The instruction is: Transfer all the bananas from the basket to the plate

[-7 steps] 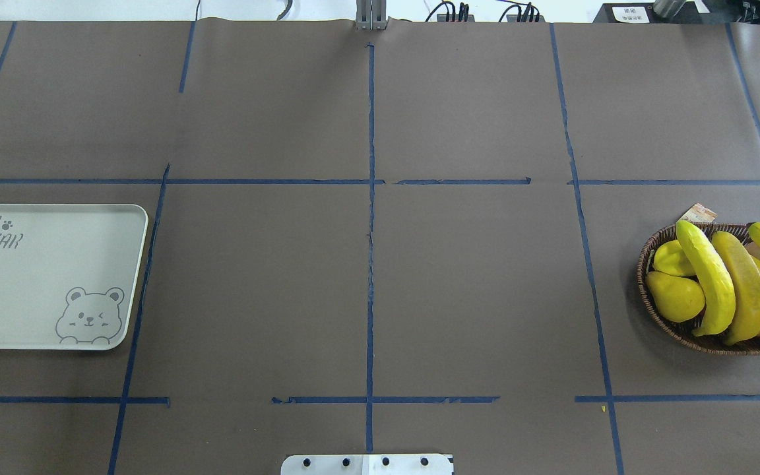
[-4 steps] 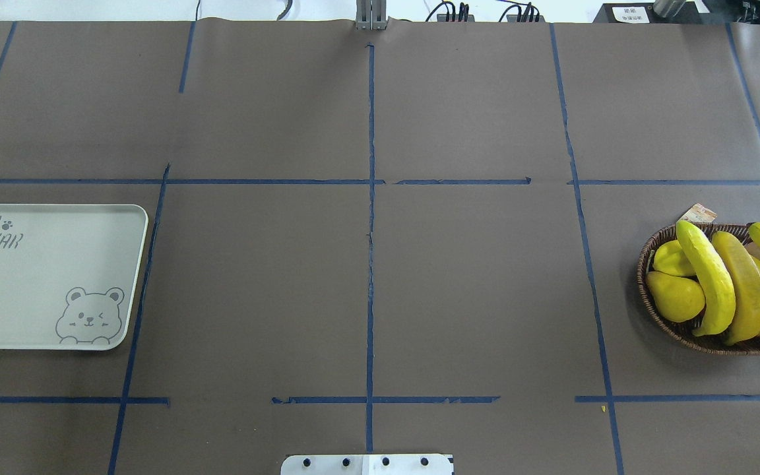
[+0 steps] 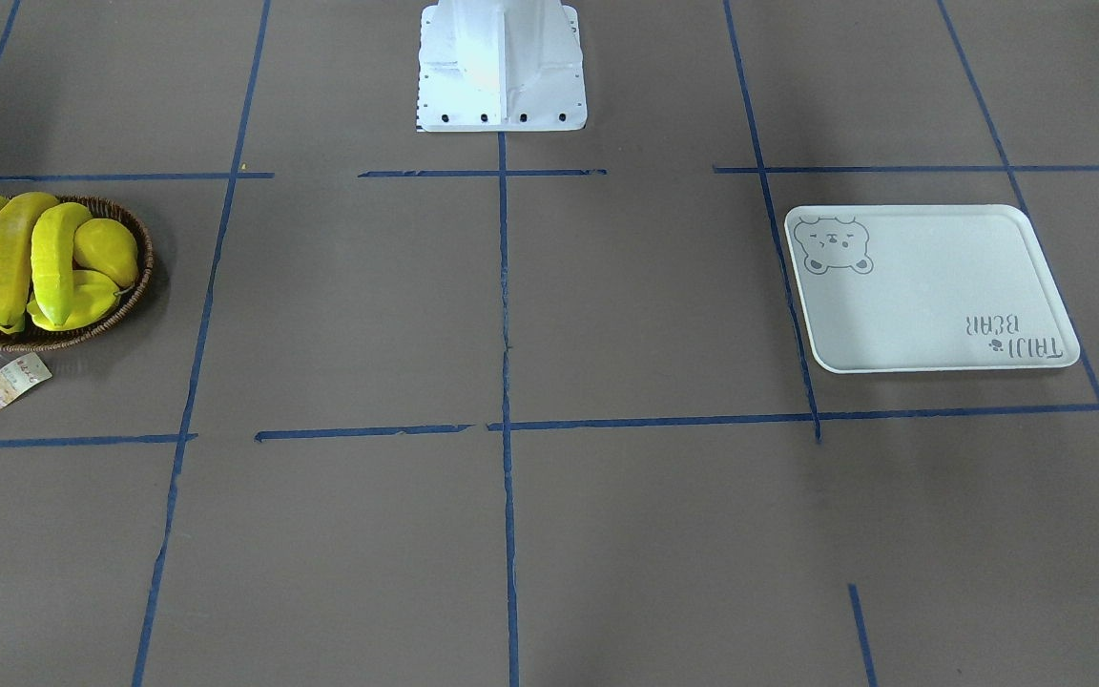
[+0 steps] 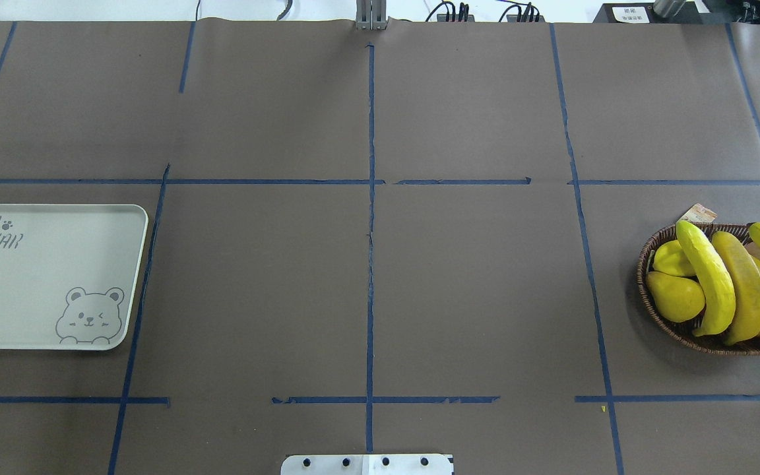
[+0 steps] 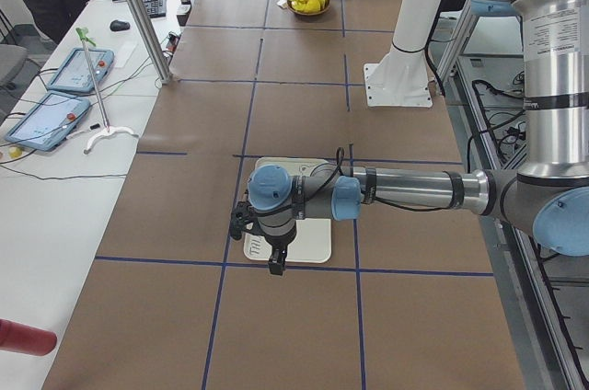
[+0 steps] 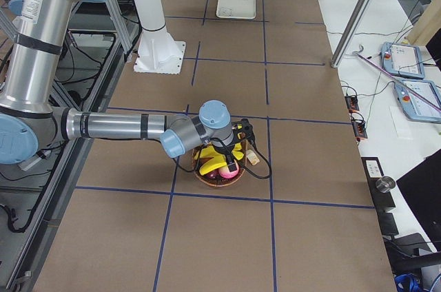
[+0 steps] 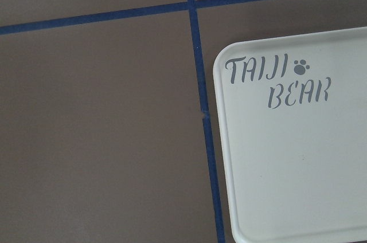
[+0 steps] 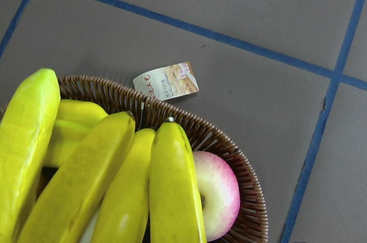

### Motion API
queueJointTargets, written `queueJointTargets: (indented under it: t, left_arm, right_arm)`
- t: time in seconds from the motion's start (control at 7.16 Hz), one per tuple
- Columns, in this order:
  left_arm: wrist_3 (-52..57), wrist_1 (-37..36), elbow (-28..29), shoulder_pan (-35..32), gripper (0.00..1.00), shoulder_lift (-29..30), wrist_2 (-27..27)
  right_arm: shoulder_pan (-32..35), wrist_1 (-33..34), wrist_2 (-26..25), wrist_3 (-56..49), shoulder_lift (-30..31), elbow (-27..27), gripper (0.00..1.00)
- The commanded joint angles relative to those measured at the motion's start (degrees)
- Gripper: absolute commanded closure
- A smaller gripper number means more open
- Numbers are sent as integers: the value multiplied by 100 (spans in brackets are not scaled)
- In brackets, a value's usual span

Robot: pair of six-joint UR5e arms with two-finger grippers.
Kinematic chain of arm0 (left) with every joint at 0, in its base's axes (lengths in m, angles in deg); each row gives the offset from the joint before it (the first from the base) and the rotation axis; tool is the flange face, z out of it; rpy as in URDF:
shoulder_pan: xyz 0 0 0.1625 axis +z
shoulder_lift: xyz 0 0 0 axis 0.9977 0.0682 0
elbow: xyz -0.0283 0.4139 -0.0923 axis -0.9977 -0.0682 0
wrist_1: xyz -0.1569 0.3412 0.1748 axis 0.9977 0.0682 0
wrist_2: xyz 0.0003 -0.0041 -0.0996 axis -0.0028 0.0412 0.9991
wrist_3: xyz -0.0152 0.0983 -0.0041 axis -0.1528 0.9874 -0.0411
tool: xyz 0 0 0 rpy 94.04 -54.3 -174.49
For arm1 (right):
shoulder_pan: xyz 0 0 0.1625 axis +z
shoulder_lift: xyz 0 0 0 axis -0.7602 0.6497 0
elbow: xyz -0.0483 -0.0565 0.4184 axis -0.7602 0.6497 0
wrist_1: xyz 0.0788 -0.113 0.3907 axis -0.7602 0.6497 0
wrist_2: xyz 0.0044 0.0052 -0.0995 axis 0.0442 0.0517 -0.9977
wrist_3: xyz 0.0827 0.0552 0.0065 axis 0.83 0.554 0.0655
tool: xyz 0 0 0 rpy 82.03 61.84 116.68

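**Bananas lay in the basket while an arm hung over each end of the table**

Four long, curved, glossy yellow toy bananas [image 4: 706, 277] lay side by side in the shallow oval dark-brown wicker basket [image 4: 696, 342]. The basket stood at the far right of the table, on the robot's right, and the overhead view cut off its outer edge. The second banana from the left was a darker orange-yellow. The rightmost one lay across the far rim, with its end out over the edge.

A plump yellow pear [image 4: 673, 297] and a short ridged yellow-green fruit [image 4: 670, 258] filled the basket's left end. The right wrist view also showed a pink-and-white apple [image 8: 215, 194] tucked against the wicker beside the bananas. A small paper tag [image 4: 698, 212] lay on the brown paper table cover [image 4: 472, 284], just outside the basket's far rim.

The flat rectangular pale grey-white plate [image 4: 37, 284] had rounded corners, a bear face print and "TAIJI BEAR" lettering. It lay well apart from the basket, at the far left of the table.

The left gripper [image 5: 274, 261] hung over the plate's outer end, and its wrist camera looked down on the lettered corner. The right gripper [image 6: 229, 156] hung directly over the basket and the fruit. Each gripper showed only in a side view, so I could not tell how wide either one stood, but neither held anything.

Blue tape lines [image 4: 370, 264] divided the table cover into squares, and the white robot base [image 3: 502, 62] stood at the middle of the near edge.
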Motion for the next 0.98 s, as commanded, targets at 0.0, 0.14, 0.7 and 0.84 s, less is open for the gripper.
queueJointTargets:
  t: [0.0,0.14,0.7,0.84]
  left_arm:
    - [-2,-3,3,1,0,-3,0]
    - [-2,-3,3,1,0,-3,0]
    - [7,6,47,9,0,-3,0]
    - [-2,6,47,9,0,-3,0]
  right_arm:
    - [-573,-381,-356,19,308,9,1]
    - [-785,-381,-637,-7,317,70,1]
    - [-1130,-416,-816,-69,326,413,3]
    - [-1139,-425,-807,-60,291,518,42]
